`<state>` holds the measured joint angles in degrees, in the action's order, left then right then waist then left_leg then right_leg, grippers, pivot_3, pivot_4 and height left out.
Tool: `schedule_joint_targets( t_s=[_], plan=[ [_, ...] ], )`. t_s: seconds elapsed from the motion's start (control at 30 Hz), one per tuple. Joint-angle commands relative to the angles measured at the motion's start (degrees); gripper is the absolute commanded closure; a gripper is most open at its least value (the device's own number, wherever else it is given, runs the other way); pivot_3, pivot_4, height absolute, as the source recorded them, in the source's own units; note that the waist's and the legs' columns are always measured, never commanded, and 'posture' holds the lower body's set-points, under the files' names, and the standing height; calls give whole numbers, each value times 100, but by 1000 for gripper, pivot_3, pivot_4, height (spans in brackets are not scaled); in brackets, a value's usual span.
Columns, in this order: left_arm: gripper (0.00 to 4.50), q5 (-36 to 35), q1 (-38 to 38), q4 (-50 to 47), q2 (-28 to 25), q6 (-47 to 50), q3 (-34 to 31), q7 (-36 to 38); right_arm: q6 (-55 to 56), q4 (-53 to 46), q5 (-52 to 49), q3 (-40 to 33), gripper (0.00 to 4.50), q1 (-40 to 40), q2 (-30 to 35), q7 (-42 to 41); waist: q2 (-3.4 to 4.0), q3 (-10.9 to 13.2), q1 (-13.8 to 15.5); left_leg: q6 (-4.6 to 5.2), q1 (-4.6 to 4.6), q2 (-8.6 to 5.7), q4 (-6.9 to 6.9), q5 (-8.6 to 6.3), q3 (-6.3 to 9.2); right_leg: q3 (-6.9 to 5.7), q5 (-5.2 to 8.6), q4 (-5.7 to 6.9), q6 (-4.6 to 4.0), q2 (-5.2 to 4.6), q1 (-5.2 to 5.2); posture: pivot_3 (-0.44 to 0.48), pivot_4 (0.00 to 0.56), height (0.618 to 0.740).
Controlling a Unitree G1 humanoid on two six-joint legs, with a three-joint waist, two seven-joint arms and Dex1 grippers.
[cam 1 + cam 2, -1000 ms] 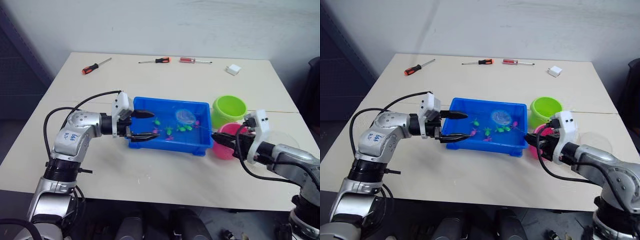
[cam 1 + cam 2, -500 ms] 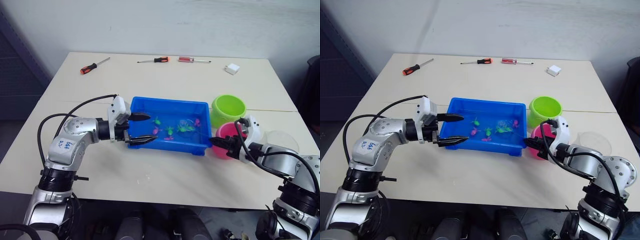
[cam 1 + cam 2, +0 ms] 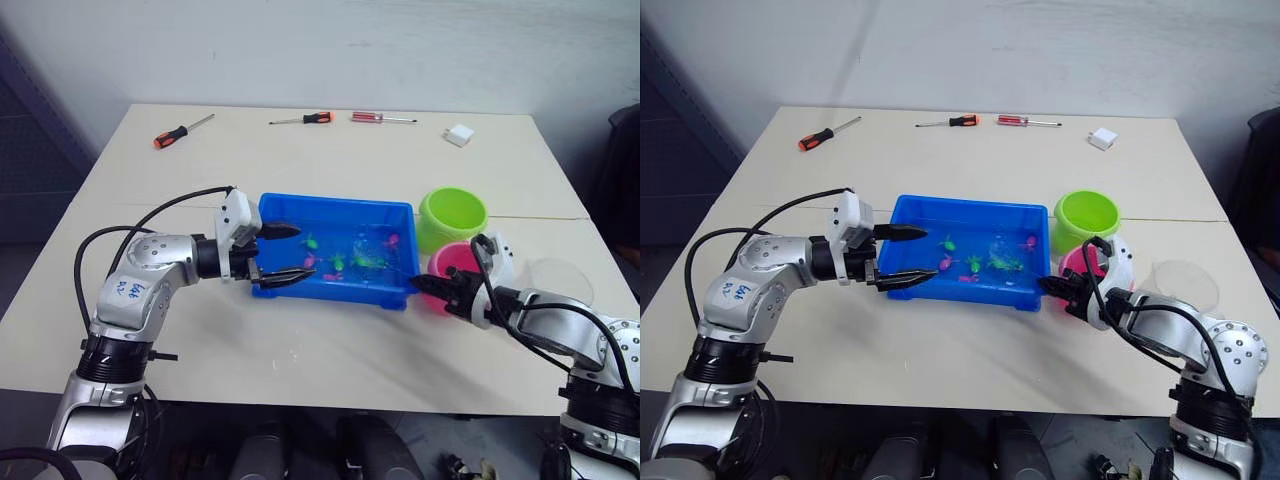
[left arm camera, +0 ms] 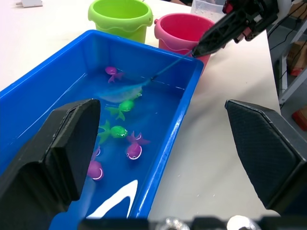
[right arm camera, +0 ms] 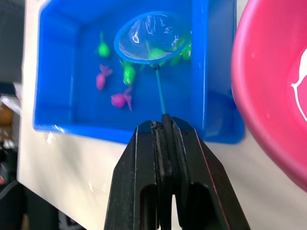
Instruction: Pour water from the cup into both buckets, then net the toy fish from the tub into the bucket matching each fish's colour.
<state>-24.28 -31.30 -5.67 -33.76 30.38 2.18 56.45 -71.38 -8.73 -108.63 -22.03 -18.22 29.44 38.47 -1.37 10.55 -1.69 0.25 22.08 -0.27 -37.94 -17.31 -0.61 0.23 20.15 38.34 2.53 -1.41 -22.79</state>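
- Green and pink toy fish [image 4: 125, 106] are held in the watery tub [image 3: 404, 291]
- The net [image 5: 152, 38] is dipped there, pinched by the right gripper [image 5: 165, 125]
- The left gripper [image 3: 282, 253] is spread at the tub's end

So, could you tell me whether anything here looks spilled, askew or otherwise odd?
Nothing stands out. The tub sits square on the table, both buckets stand upright beside it, and the right gripper holds the net in the water. No spill shows.
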Motion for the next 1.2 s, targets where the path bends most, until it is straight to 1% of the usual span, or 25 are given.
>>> schedule_joint_targets(
  t_s=[0.03, 0.13, 0.37, 0.53, 0.67, 0.77, 0.87, 1.03, 1.2],
  plan=[
    [13, 6, -138, 20, 0, -162, -72, -6, 815, -146, -437, 225, 4500, 92, 266, 466, 0, 0, 5, 0, 3, 0, 0, 0, 5, -6, 0, -4, 0, 0, 0, 0, 150, 740],
    [13, 1, -127, 13, 11, -178, -58, -22, 1169, -77, -437, 373, 4500, 71, 479, 575, 0, 0, 10, 1, 5, 0, 0, 1, 5, -5, -1, -8, 2, 0, 0, 0, 150, 740],
    [13, -18, -138, 17, 24, -185, -47, -51, 1587, 72, -275, 761, 4500, -174, 769, 400, 0, 0, 21, 4, 13, 0, 0, 2, 10, -8, -6, -25, 11, 0, 1, 0, 150, 740],
    [13, -18, -164, 16, 28, -184, -48, -71, 1570, 260, 639, 1075, 4500, -523, 833, -53, 1, 0, 19, 9, 18, 1, 0, 1, 10, -8, -9, -35, 16, 0, 1, 0, 150, 740],
    [13, -16, -193, 29, 32, -187, -61, -85, 1501, 365, 833, 1212, 4500, -662, 758, -225, 1, 0, 29, 10, 20, 0, 1, 0, 13, -10, -10, -39, 17, -2, 1, 0, 150, 740],
    [13, -20, -198, 19, 38, -182, -66, -104, 1311, 361, 1262, 1391, 4500, -776, 864, -575, 1, 1, 23, 13, 21, 0, 1, -1, 12, -9, -11, -41, 19, -3, 1, 0, 150, 740],
    [13, -29, -193, 8, 38, -177, -70, -118, 1255, 278, 1796, 1447, 4500, -842, 955, -898, 1, 1, 22, 14, 21, 0, 1, -1, 13, -10, -11, -41, 19, -3, 1, 0, 150, 740],
    [13, -38, -156, -9, 36, -182, -73, -137, 1217, 174, 2175, 1315, 4500, -881, 966, -1087, 1, 1, 23, 15, 21, 0, 2, -1, 13, -10, -11, -42, 19, -4, 1, 0, 150, 740],
    [13, -37, -174, 22, 64, -194, -56, -139, 1030, -365, 2869, 1495, 4500, -870, 1307, -1808, 3, 2, 33, 16, 23, 0, 2, -1, 13, -10, -12, -44, 20, -5, 1, 0, 150, 740]
  ],
)
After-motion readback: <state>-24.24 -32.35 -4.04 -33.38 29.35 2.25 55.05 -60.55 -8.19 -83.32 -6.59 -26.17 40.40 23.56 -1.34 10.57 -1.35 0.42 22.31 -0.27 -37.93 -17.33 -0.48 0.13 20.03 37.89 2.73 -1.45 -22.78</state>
